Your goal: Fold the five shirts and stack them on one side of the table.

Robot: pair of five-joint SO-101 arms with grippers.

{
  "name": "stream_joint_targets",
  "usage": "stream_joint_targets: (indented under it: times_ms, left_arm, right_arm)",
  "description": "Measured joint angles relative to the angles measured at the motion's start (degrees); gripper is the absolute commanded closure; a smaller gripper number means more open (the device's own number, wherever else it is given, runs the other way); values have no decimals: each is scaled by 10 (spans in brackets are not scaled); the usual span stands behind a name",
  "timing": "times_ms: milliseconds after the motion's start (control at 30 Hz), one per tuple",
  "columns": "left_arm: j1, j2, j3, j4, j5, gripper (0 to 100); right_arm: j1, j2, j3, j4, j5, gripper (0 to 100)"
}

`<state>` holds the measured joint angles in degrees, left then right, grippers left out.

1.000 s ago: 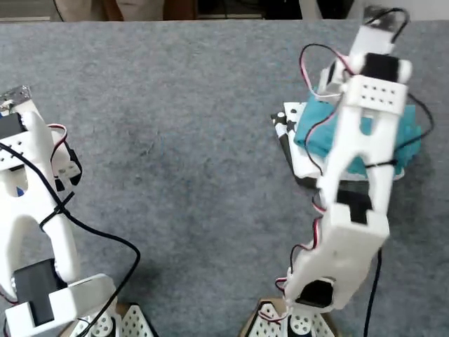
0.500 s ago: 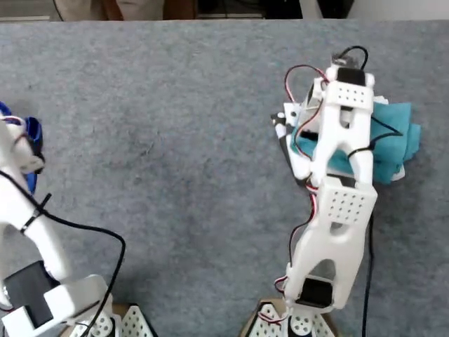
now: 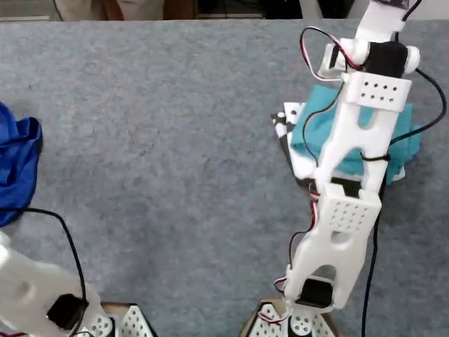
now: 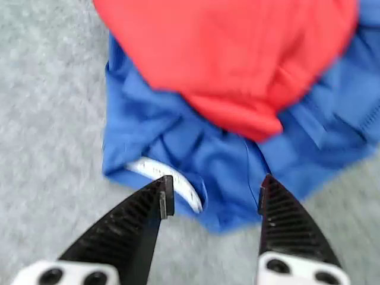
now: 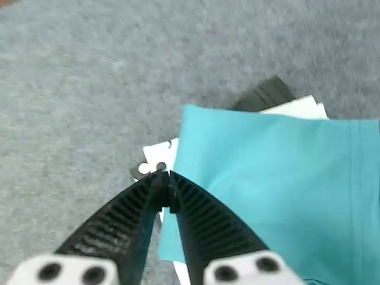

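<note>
**Shirts on tabletop (image 3: 175, 140): both arms shifted**

Teal shirt (image 5: 279, 178): lies folded. Right end effector (image 5: 165, 178), pressed together, is held over its corner, the arm stretched farther than before. Blue shirt (image 3: 15, 165): well left of the teal shirt, newly uncovered, overlain by a red shirt (image 4: 237, 53). Left end effector (image 4: 215, 193) is spread above it.

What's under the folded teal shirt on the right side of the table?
A white folded garment pokes out beneath the folded teal shirt, with a black one showing past its edge. The teal shirt covers the rest, so the stack's count is unclear.
</note>
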<state>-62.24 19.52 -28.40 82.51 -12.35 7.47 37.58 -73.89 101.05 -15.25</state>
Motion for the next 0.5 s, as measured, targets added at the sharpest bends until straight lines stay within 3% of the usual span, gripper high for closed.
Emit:
stream_joint_targets:
  times_ms: [367, 500]
  left_arm:
    - [3, 375, -444, -11, 44, 758]
    - [12, 474, -562, -16, 44, 822]
  right_arm:
    - [-48, -22, -1, 0, 0, 995]
    - [-50, -22, -1, 0, 0, 995]
